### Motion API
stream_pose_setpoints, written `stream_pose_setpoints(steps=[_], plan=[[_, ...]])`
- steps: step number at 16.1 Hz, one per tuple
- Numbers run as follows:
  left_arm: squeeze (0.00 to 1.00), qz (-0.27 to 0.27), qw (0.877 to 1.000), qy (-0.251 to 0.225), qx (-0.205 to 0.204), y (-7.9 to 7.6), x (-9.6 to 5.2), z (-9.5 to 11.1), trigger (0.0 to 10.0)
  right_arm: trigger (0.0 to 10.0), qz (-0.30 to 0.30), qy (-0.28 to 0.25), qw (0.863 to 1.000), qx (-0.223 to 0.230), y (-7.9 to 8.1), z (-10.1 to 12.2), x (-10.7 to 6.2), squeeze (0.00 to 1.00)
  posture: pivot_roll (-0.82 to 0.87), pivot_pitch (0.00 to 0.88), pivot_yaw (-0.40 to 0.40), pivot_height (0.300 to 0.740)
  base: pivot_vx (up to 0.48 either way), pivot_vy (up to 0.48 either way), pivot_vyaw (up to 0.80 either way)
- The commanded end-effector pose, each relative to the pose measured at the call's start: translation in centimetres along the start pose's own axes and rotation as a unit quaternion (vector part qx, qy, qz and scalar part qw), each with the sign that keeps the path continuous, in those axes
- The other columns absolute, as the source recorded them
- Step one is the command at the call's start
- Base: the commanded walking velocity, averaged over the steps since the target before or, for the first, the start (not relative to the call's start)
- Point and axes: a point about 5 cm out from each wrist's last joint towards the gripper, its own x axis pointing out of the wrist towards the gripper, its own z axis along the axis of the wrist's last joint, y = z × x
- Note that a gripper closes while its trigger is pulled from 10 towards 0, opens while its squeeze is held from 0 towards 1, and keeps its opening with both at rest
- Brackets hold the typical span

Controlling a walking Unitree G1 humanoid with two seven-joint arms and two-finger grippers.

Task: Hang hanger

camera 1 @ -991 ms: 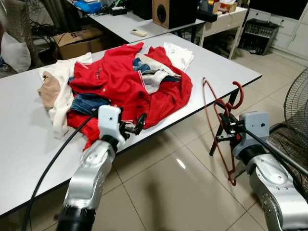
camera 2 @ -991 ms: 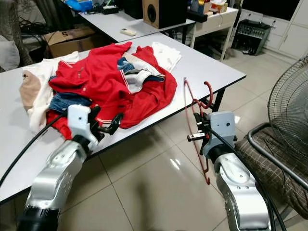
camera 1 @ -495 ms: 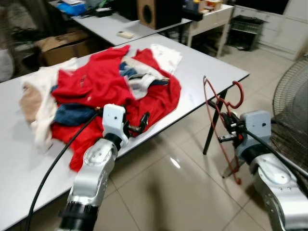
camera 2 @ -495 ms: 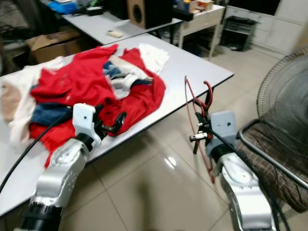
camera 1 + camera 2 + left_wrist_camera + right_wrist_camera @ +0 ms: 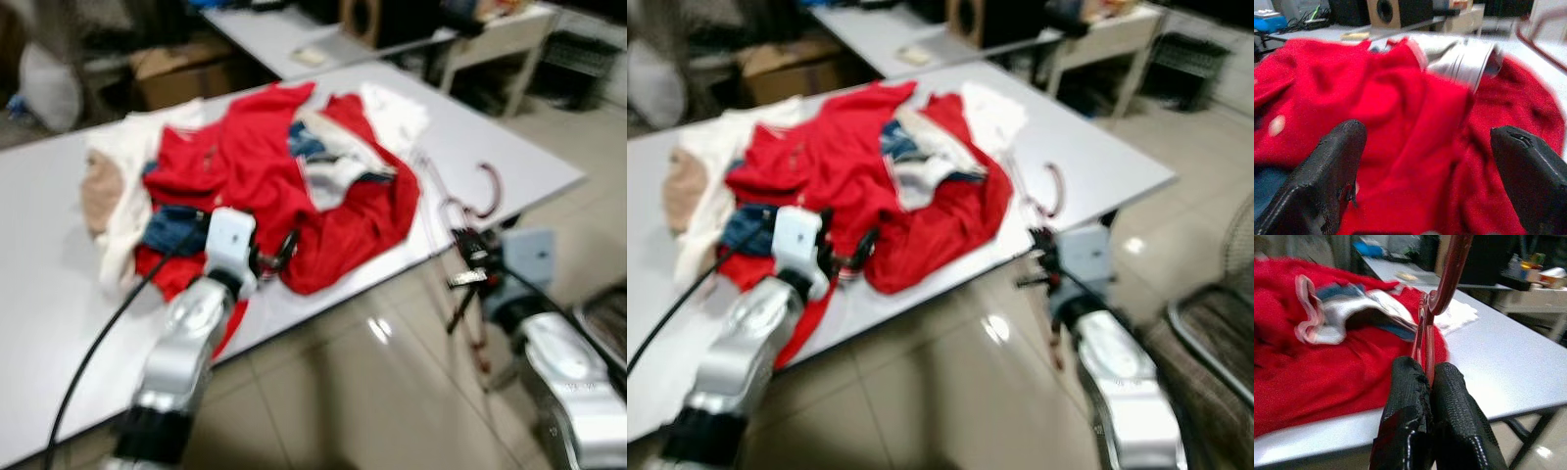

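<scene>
A smooth white table point(image 5: 59, 294) carries a soft, rumpled heap of red shirts point(image 5: 255, 166). The left gripper point(image 5: 1425, 171) hovers over it, jaws apart. The right gripper point(image 5: 1422, 396) clamps a thin red wire hanger point(image 5: 1437, 298) beside the table's edge. Carrying seems underway; next it needs a rail.

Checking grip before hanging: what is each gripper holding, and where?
The right gripper pinches the dark red wire hanger at its neck below the hook. The left gripper is open, holding nothing.
</scene>
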Motion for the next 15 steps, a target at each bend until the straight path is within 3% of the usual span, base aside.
stream_pose_setpoints(steps=[1,3,6,8,11,12,13,14,15], plan=[[0.0,-0.019,1.0,0.005,0.011,-0.4,0.1,-0.1,10.0,10.0,-0.007,-0.005,1.0,-0.003,-0.3,0.0,0.0,0.0,-0.18,0.0,0.053,0.74,0.0,0.0,0.0],[0.0,-0.026,0.999,0.018,0.024,-0.5,0.2,-0.5,10.0,10.0,-0.007,-0.005,1.0,-0.002,-0.2,0.0,0.0,0.0,-0.18,0.0,0.055,0.74,0.0,0.0,0.0],[0.0,-0.037,0.997,0.049,0.056,-0.3,2.0,-1.6,10.0,10.0,-0.01,-0.01,1.0,-0.003,-0.1,0.1,0.0,0.0,-0.2,0.0,0.064,0.74,0.0,0.0,0.0],[0.0,-0.016,0.996,0.055,0.072,0.6,3.2,-1.6,10.0,10.0,-0.013,-0.009,1.0,-0.005,-0.3,0.0,-0.1,0.0,-0.2,0.0,0.061,0.74,0.0,0.0,0.0],[0.0,-0.001,0.997,0.052,0.053,1.1,4.2,-1.6,10.0,10.0,-0.014,-0.007,1.0,-0.005,-0.2,-0.1,-0.1,0.0,-0.21,0.0,0.061,0.74,0.0,0.0,0.0],[0.0,-0.014,0.996,0.069,0.054,0.8,4.8,-2.3,8.8,10.0,-0.016,-0.006,1.0,-0.001,-0.2,0.0,-0.1,0.0,-0.23,0.0,0.07,0.74,0.0,0.0,0.0],[0.0,-0.015,0.995,0.075,0.058,0.8,4.9,-2.5,8.8,10.0,-0.016,-0.007,1.0,0.001,-0.1,0.0,-0.1,0.0,-0.23,0.0,0.07,0.74,0.0,0.0,0.0],[0.0,-0.009,0.994,0.086,0.064,1.0,5.1,-2.8,5.5,10.0,-0.016,-0.008,1.0,0.001,-0.1,0.0,-0.1,0.0,-0.23,0.0,0.076,0.74,0.0,0.0,0.0],[0.0,0.02,0.991,0.117,0.06,1.5,5.6,-3.4,3.0,10.0,-0.015,-0.01,1.0,-0.001,-0.1,0.2,-0.1,0.0,-0.24,0.0,0.08,0.74,0.0,0.0,0.0]])
